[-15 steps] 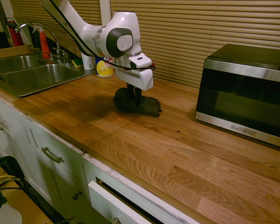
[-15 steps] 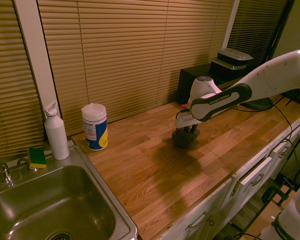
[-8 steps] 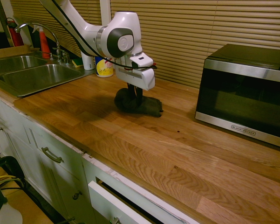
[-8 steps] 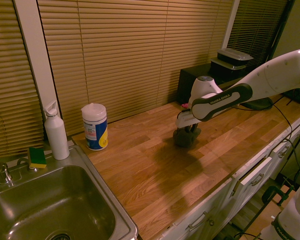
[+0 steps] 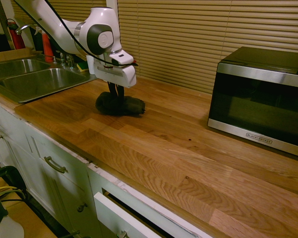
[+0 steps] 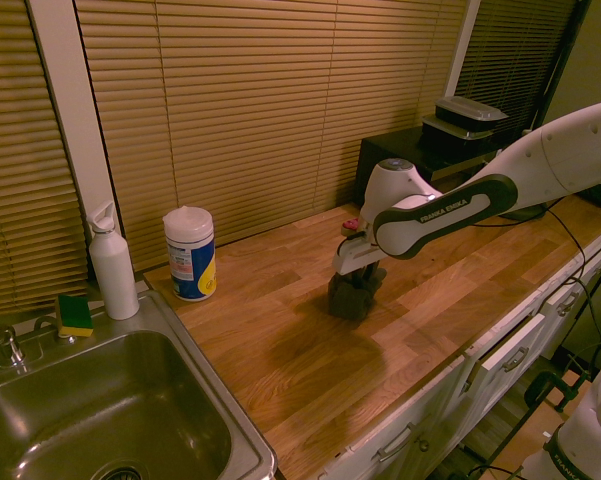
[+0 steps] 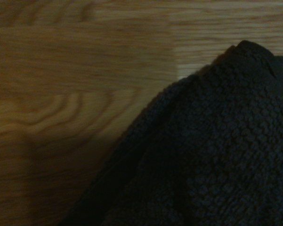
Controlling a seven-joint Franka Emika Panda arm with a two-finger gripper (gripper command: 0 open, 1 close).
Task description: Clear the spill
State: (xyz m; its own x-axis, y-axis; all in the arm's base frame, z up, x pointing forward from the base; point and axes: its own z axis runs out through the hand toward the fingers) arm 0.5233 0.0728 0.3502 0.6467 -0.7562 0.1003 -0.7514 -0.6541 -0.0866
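1. Tool (image 5: 115, 92) — pointing down, clamped on a bunched dark cloth (image 5: 120, 105), left of centre in the first exterior view.
2. Cloth — pressed on the wooden worktop (image 5: 188, 158).
3. Spill — not visible in any view.
4. Microwave (image 5: 260, 99) — right side.

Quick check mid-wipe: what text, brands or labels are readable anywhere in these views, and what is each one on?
"FRANKA EMIKA": on the dark band of the robot arm, second exterior view.
"BLACK+DECKER": small logo on the microwave lower trim, only just legible.
Wipes canister: blue and yellow label, print too small to read.
White bottle: no readable text.
Wrist view: only dark cloth and wood, no text.
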